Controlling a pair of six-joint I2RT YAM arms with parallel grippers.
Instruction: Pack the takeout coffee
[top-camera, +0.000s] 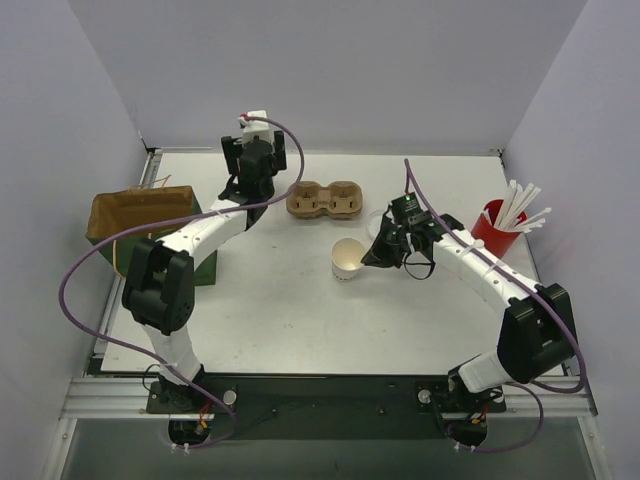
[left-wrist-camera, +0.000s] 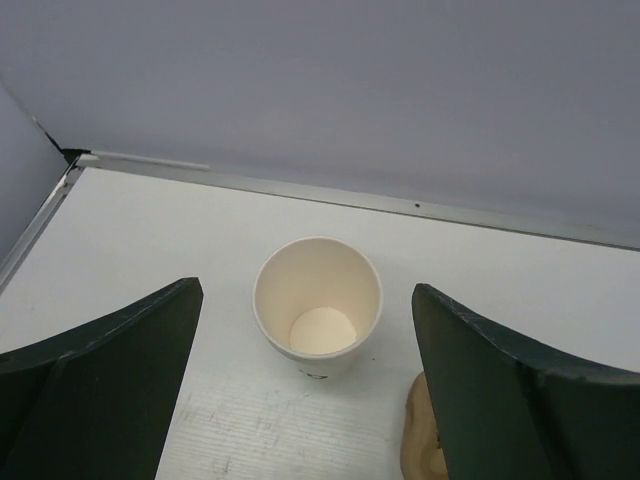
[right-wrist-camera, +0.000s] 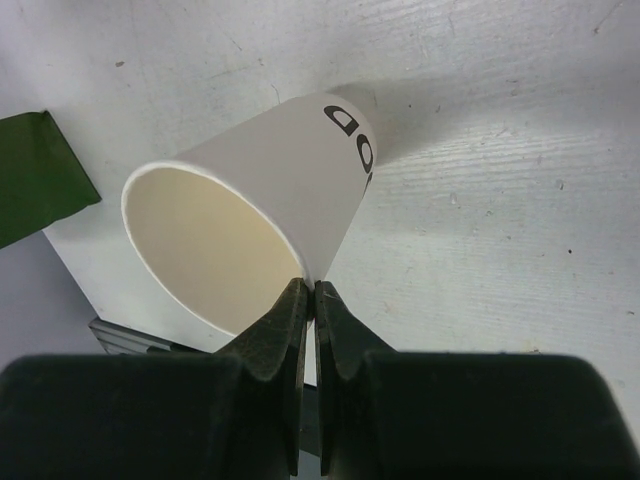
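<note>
Cup (left-wrist-camera: 317, 300) is standing upright, centred between wide fingers (left-wrist-camera: 120, 360) of left gripper (left-wrist-camera: 306, 287); right gripper (right-wrist-camera: 308, 290) is pinching second cup (right-wrist-camera: 250, 190) by rim.

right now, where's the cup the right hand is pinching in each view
top external: the pinched cup stands just right of centre, at the tip of the right hand.
right wrist: the pinched cup fills the middle, its rim nipped in the shut hand.
left wrist: not in it; the lidless cup there is another, between the fingers of the open left hand.
shared landmark: the white table.
</note>
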